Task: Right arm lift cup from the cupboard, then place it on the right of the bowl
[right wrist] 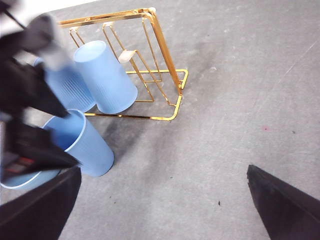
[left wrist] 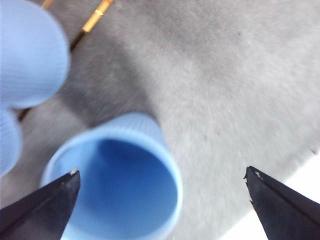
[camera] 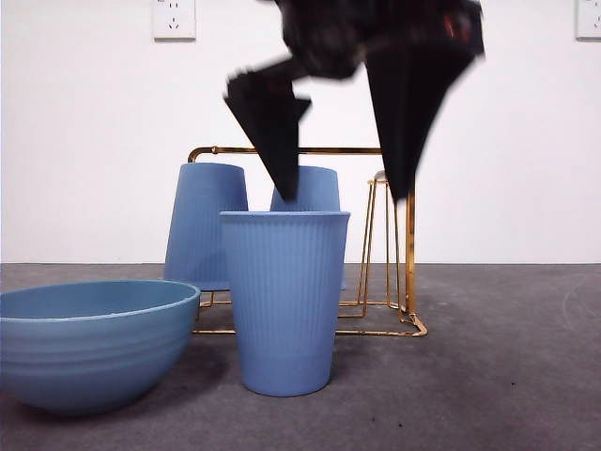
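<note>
The left gripper hung with its two black jaws spread wide apart and nothing between them; seen from the front, this gripper came down from the top edge as a big dark mass with two pointed wedge fingers aimed downward, one shorter finger beside a longer finger, both motion-blurred; the same arm showed as a blurred black shape in the right wrist view. The right gripper was held high with its jaws likewise spread wide and empty.
</note>
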Robot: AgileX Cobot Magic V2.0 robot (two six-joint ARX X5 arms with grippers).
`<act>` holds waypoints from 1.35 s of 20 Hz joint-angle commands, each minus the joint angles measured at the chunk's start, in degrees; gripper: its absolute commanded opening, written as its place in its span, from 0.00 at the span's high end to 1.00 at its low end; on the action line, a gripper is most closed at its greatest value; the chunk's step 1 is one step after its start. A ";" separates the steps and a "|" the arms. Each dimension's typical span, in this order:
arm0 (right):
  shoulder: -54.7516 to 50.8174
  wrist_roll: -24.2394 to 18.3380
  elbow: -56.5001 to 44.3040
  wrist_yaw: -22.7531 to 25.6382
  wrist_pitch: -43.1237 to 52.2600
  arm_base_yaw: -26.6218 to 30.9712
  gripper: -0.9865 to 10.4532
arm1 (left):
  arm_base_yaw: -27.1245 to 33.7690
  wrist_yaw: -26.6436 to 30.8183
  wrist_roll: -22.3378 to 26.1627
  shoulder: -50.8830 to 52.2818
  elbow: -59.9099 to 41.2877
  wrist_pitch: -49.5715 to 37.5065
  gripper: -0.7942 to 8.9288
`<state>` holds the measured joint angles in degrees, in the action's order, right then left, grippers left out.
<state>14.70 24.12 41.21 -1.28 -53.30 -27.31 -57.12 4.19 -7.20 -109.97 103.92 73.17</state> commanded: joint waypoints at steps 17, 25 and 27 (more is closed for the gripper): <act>0.13 -7.04 0.59 -5.38 0.72 -0.31 0.41 | 16.33 2.29 5.07 51.71 -33.53 -12.04 0.37; 0.13 -9.99 0.59 -11.37 5.35 -0.31 0.41 | 17.46 2.27 -1.49 75.34 -50.16 -20.48 0.37; 0.13 -9.97 0.59 -12.59 6.56 -0.31 0.41 | 17.46 2.27 -5.53 78.44 -50.42 -20.87 0.37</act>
<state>14.70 14.79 41.21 -13.65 -47.27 -27.31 -39.40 6.20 -9.82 -31.18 53.10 53.23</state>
